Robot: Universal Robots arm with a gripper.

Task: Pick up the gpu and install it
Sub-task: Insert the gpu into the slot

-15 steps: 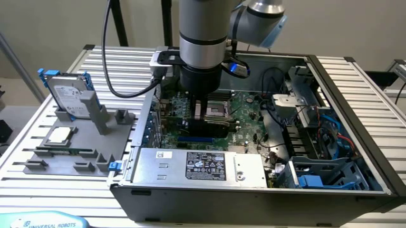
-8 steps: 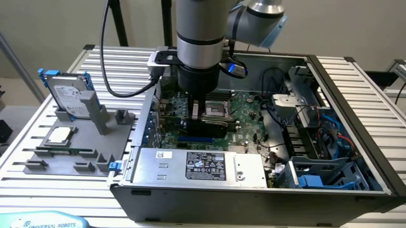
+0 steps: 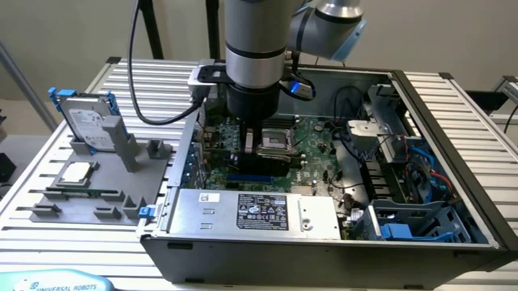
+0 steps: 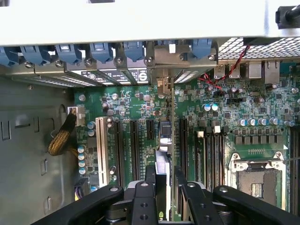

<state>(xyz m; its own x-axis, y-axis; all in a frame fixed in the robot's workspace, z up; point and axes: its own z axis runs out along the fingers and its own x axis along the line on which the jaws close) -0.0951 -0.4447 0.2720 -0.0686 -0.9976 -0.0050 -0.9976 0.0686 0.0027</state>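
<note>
Your gripper (image 4: 161, 180) is down inside the computer case (image 3: 453, 139), over the big green motherboard (image 4: 136, 101). Its fingers (image 4: 151, 176) pinch the gpu (image 4: 165, 136), which stands on its thin edge between the long slots, with its metal end near the case wall. It may be touching a slot; you can't tell for sure.

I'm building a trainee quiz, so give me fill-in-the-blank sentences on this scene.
1. The gripper is shut on the ___.
2. It holds that card edge-on over the green ___.
3. The silver hard drive stands ___ the computer case.
Missing words: gpu; motherboard; outside.
</note>
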